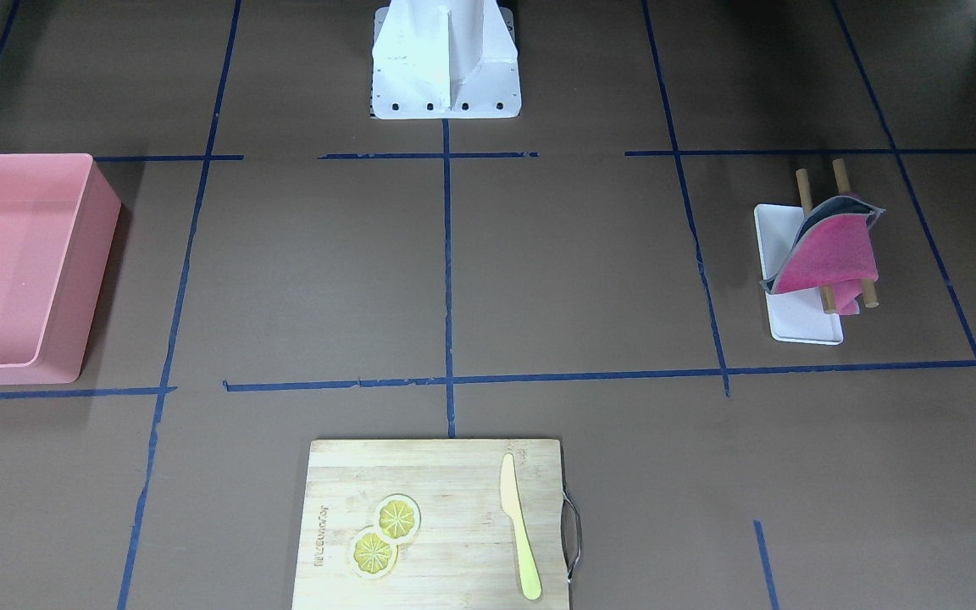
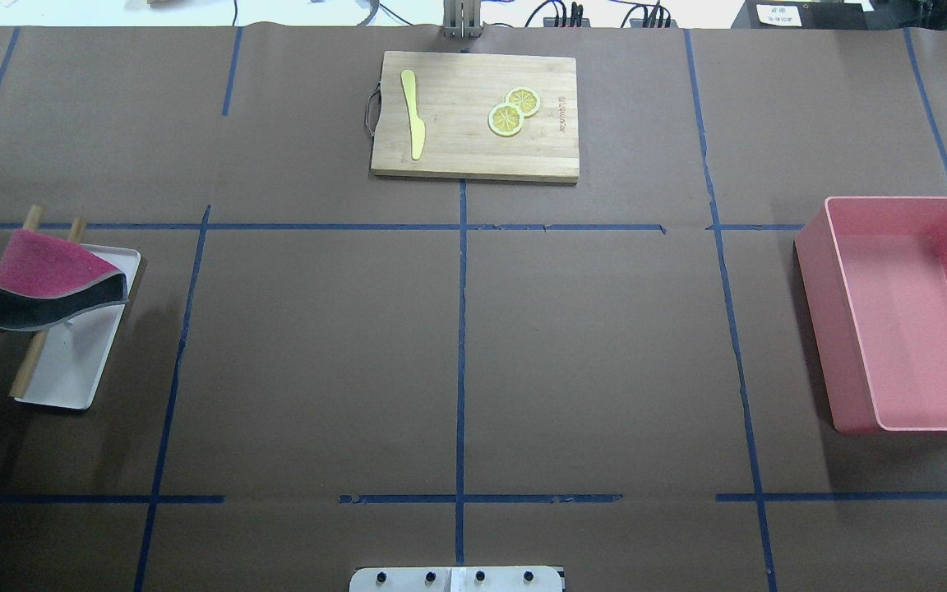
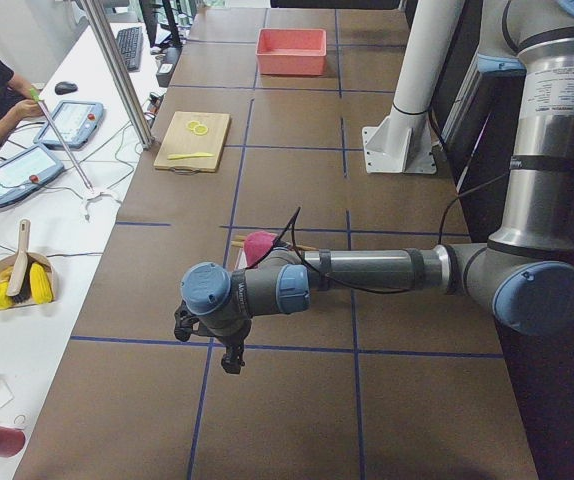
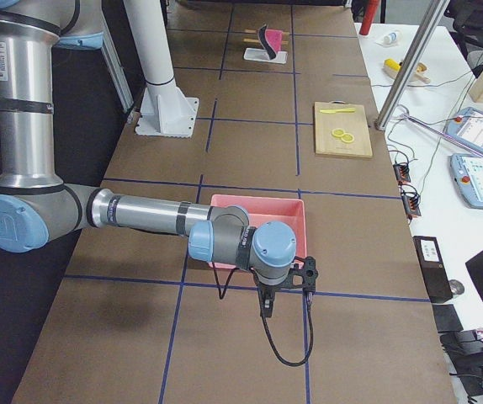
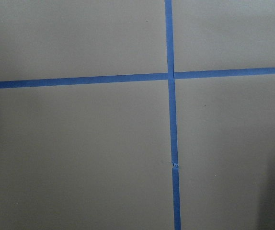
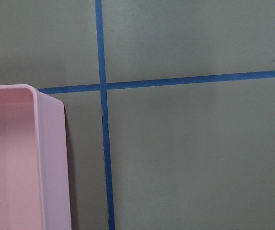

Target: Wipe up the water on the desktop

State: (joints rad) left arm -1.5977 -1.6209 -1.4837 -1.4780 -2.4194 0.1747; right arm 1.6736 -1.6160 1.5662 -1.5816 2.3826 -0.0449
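Observation:
The desktop (image 2: 317, 353) is dark brown with a blue tape grid; I see no water on it in any view. A pink and grey cloth (image 2: 42, 275) hangs over two wooden rods above a small white tray (image 2: 71, 374) at the left side. My left gripper (image 3: 207, 340) hangs over bare desktop near that cloth, seen only in the exterior left view; it is open. My right gripper (image 4: 285, 290) hangs beside the pink bin (image 4: 258, 215), seen only in the exterior right view; it is open too. Both wrist views show desktop and tape, and the right one also shows part of the pink bin.
A pink bin (image 2: 909, 312) stands at the right side. A bamboo cutting board (image 2: 473, 115) with a yellow knife (image 2: 413, 115) and two lemon slices (image 2: 513, 111) lies at the far middle. The robot's white base (image 1: 446, 68) is at the near edge.

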